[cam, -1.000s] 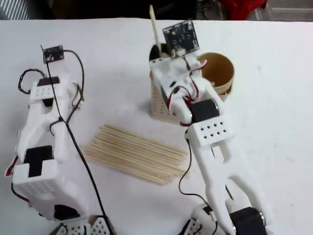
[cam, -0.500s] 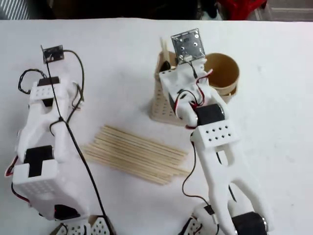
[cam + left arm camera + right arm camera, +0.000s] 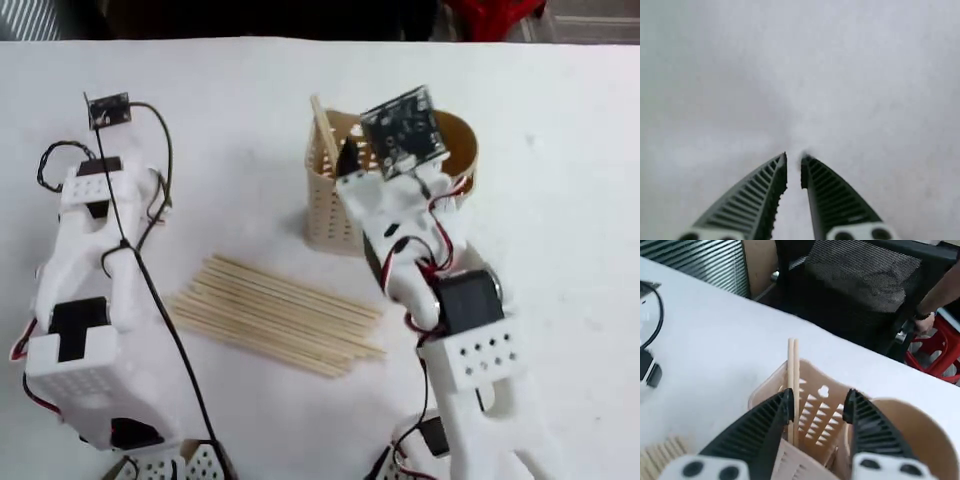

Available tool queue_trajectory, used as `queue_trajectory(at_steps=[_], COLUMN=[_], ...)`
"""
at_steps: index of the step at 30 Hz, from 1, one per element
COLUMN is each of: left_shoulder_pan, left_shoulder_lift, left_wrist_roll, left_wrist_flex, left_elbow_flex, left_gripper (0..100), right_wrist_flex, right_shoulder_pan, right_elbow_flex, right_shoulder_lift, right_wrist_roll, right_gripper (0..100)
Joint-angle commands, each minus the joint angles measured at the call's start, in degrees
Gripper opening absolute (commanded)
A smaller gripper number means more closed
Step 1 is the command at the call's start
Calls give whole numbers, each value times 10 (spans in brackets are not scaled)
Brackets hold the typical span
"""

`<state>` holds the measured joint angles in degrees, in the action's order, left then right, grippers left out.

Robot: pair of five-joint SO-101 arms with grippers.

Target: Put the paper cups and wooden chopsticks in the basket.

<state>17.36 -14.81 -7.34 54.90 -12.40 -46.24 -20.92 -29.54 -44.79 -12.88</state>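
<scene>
I am seeing two wooden chopsticks (image 3: 793,365) standing upright inside the basket (image 3: 322,215), resting against its wall on the side that is facing the left arm (image 3: 90,260). The basket itself is sitting on the white bench (image 3: 230,90). A brown paper cup (image 3: 464,138) is sitting at the basket, on the side turned away from the left arm; I cannot tell whether the two are touching.

My right end effector (image 3: 817,402) is hanging directly over the basket's open top, released, with its fingers spread wide. The standing pair is running just along the inner edge of one finger (image 3: 770,425), and nothing is being gripped.

The remaining pile of chopsticks (image 3: 280,315) is lying flat on the bench near the basket, on the side toward the arm bases and apart from it, with the sticks lined up roughly parallel.

Well apart from the basket, my left end effector (image 3: 794,161) is pointing down at bare bench, clenched almost fully, with only a sliver showing between the tips and nothing in it.
</scene>
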Motion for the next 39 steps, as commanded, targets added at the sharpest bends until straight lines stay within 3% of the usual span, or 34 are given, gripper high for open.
queue_trajectory(at_steps=[1, 3, 8, 13, 19, 26, 33, 39], left_shoulder_pan=[11, 11, 11, 11, 11, 29, 32, 32], left_shoulder_lift=[2, 2, 2, 2, 2, 2, 2, 2], left_wrist_roll=[-2, -2, -2, -2, -2, -2, -3, -3], left_wrist_flex=[-10, -10, -10, -10, -10, -10, -10, -10], left_elbow_flex=[3, 3, 3, 3, 3, 6, 5, 5], left_gripper=[72, 72, 72, 72, 72, 72, 72, 72], right_wrist_flex=[-126, -182, -243, -285, -356, -215, -89, -42], right_shoulder_pan=[-25, -36, -62, -74, -237, -374, -381, -373], right_elbow_flex=[47, 62, 57, 57, 8, -172, -195, -194], right_shoulder_lift=[-22, -22, -26, -48, -31, 40, 197, 262], right_wrist_roll=[-18, -20, -111, -119, -168, -176, -189, -188], right_gripper=[168, 169, 169, 166, 166, 166, 166, 166])
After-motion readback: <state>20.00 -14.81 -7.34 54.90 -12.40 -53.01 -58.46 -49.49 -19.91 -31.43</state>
